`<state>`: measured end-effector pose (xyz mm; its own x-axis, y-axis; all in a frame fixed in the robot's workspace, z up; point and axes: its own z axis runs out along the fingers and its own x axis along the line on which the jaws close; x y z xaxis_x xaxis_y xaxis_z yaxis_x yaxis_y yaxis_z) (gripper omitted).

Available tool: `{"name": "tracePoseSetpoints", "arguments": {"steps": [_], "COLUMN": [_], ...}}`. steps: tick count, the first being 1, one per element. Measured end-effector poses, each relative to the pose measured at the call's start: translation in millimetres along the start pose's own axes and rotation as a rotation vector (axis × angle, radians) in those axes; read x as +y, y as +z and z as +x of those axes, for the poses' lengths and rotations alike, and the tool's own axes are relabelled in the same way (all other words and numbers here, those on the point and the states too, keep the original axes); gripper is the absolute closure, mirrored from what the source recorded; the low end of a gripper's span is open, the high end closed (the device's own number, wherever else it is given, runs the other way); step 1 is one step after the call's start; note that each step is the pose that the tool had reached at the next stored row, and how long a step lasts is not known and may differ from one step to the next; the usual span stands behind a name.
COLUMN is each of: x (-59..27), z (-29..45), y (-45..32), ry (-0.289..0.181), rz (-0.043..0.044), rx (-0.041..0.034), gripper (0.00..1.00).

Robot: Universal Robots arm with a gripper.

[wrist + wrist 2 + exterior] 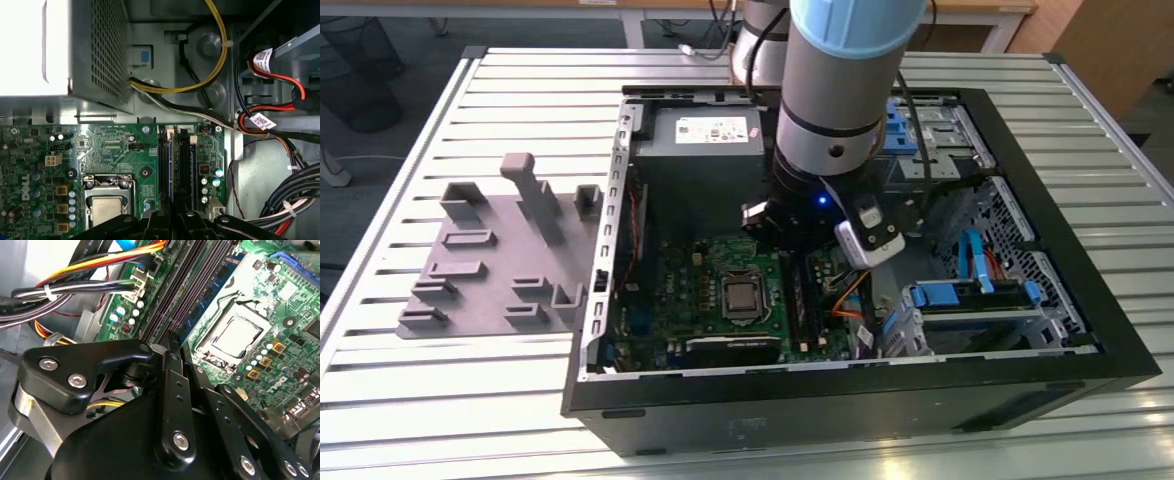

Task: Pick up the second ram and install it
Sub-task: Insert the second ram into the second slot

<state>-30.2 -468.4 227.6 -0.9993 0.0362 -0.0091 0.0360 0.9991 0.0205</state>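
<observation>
Inside the case (1067,330), the claw (175,212) overhangs memory slots (175,160).

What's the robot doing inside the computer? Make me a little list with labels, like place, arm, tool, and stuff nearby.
place: open computer case lying on a slatted table
arm: reaching down into the case, above the motherboard
tool: close over the long memory slots, beside the processor socket
ram: a blue-green ram stands in a slot next to the socket
tool fingers: cannot tell if open or shut
nearby: bundled cables, power supply
outside the case: grey fixture on the table, to the exterior view's left
</observation>
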Motion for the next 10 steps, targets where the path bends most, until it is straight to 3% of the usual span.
{"name": "tracePoseSetpoints", "arguments": {"steps": [10], "x": [-3.8], "z": [-0.1], "y": [9.2], "ry": [-0.006], "rz": [-0.0039], "rx": [0.0003], "gripper": [0.86]}}
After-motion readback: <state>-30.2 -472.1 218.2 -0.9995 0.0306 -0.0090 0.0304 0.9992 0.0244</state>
